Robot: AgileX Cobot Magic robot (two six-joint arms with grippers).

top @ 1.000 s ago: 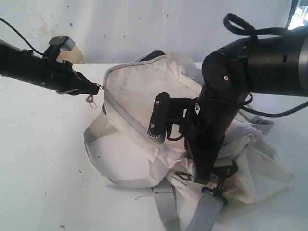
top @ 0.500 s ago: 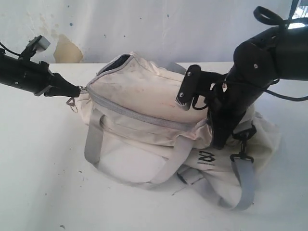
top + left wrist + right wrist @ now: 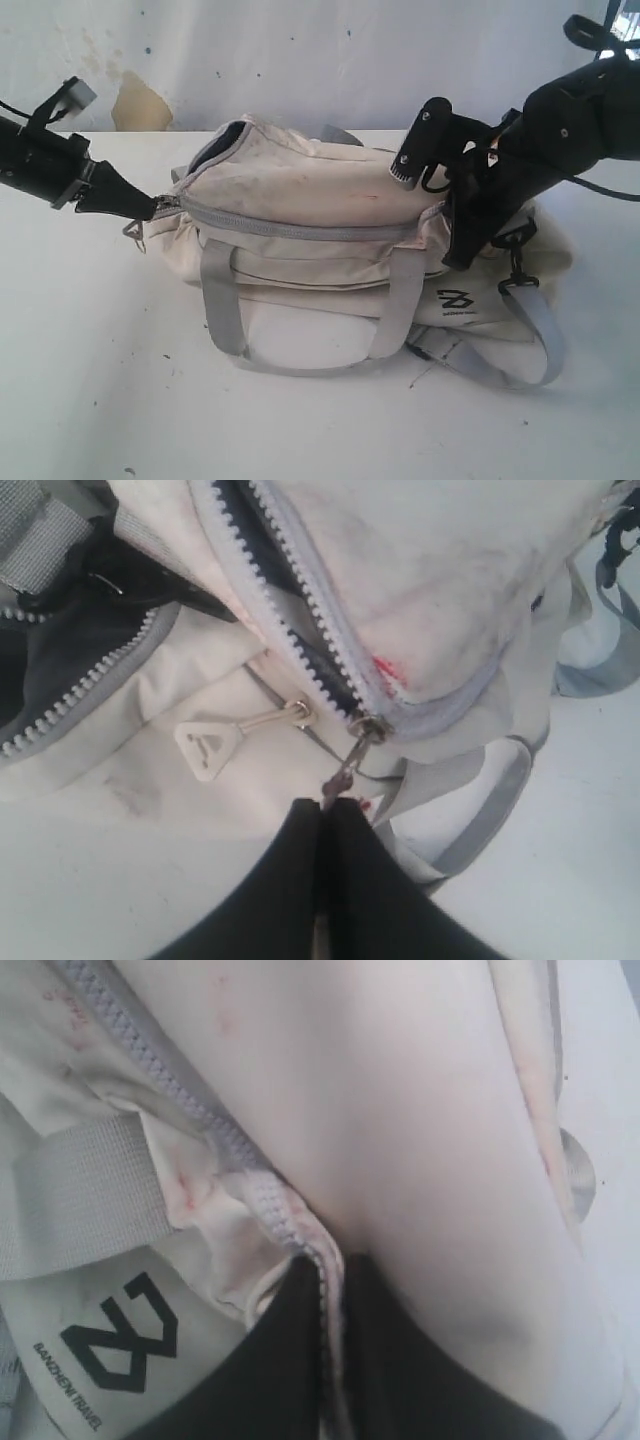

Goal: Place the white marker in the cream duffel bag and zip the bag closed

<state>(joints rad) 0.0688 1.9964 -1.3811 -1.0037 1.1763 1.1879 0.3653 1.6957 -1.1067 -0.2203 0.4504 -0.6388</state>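
Light: bright, diffuse; table (image 3: 90,380) nr blown out.
Shadows: soft, faint.
Glare: top-right cnr, ext view.
Focus: left gripper (image 3: 326,815), right gripper (image 3: 330,1270) blurry close-up.

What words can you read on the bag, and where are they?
"TRAVEL": small black print under the black logo on the cream duffel bag, in the right wrist view.
The word before it starts "BAN"; the rest is too blurred to be sure.
In the exterior view the same print is too small to read.
No other words or numbers show.
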